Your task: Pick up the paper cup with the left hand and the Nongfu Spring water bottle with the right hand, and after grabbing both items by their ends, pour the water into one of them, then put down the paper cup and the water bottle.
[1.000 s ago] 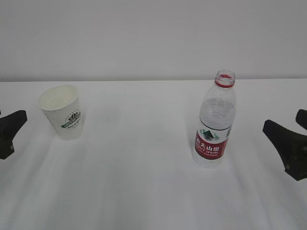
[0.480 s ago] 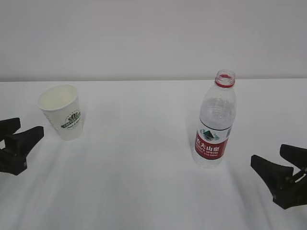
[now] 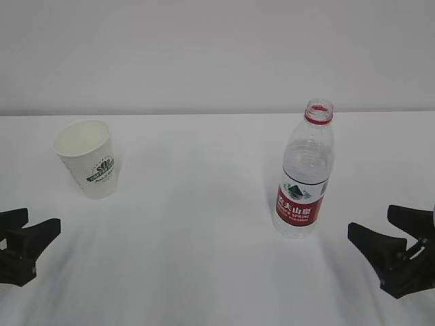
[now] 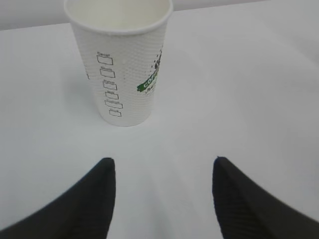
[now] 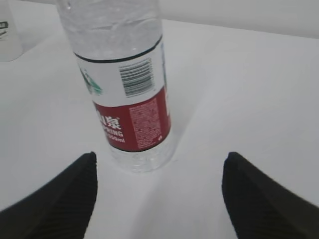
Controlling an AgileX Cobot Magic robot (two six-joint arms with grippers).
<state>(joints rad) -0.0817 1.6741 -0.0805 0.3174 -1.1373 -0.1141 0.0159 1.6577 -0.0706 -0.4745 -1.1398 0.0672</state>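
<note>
the paper cup [image 3: 87, 158] stands upright at ten o'clock on the white table [image 3: 197, 204], the nongfu spring water bottle [image 3: 304, 176] upright and uncapped at three o'clock. only the left wrist view shows the cup's dimpled, tapered wall and its column of printed check boxes [image 4: 110, 89]; only the right wrist view shows the bottle's barcode [image 5: 135, 76] and ribbed clear plastic. the left hand [image 3: 22, 234] at eight o'clock and the right hand [image 3: 387, 234] at four o'clock both have their fingers spread apart, holding nothing.
</note>
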